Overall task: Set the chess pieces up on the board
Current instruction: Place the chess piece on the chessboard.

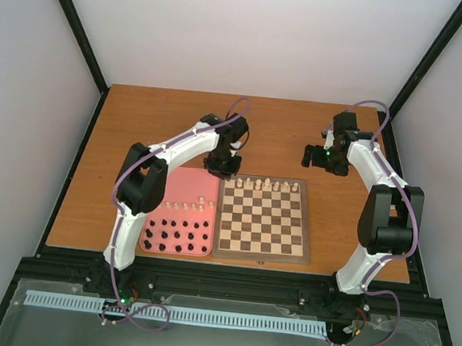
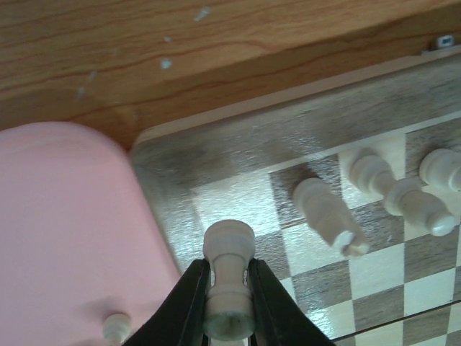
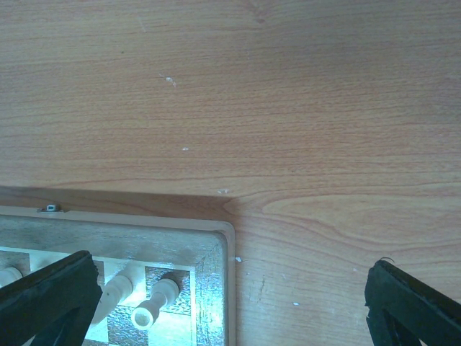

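The left hand, black fingers clamped on the waist of a smooth cream-white rook with a flared crown, holds it over the far left corner of the glossy checked wooden board, beside the matte pink tray. More turned cream chess pieces stand along the board's far row. The right hand gapes wide above the wood-grain bench.
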`<state>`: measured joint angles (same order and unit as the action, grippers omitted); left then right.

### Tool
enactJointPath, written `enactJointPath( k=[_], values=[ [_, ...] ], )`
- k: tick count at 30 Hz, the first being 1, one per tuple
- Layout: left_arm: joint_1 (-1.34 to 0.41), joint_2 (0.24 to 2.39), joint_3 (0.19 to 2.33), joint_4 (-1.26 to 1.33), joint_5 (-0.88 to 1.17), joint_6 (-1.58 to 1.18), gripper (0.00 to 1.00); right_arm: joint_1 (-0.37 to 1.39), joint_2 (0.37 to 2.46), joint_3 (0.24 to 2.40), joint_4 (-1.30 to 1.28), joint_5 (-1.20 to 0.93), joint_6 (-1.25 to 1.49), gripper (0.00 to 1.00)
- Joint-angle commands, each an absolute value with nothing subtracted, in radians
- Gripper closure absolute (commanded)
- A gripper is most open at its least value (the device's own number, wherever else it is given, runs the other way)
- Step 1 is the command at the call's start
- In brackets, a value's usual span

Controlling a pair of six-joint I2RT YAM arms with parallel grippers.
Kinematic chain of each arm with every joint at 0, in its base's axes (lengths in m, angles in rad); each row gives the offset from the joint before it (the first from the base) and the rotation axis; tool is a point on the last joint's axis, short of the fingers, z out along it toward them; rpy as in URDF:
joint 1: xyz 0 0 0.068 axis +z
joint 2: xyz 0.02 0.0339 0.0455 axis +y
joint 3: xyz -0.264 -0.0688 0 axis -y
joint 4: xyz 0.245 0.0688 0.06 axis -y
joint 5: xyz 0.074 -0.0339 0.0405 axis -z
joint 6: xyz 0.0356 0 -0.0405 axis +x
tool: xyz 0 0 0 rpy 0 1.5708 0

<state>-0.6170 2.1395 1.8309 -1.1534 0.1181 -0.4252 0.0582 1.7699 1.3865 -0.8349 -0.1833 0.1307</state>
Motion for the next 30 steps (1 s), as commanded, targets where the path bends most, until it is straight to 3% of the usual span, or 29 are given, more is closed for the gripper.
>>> enactJointPath(
  k=[1,25,30],
  values=[
    [-0.646,2.174,1.885,-1.174,0.139,-0.446,0.91,0.051,1.766,1.394,-0.831,-0.178,0.12,0.0],
    [-0.649,2.243,1.916,-1.18,0.131,-0.43,0.9,0.051,1.768,1.391,-0.831,-0.181,0.12,0.0],
    [-0.649,2.248,1.917,-1.179,0.13,-0.428,0.86,0.051,1.77,1.392,-0.83,-0.184,0.12,0.0]
  ],
)
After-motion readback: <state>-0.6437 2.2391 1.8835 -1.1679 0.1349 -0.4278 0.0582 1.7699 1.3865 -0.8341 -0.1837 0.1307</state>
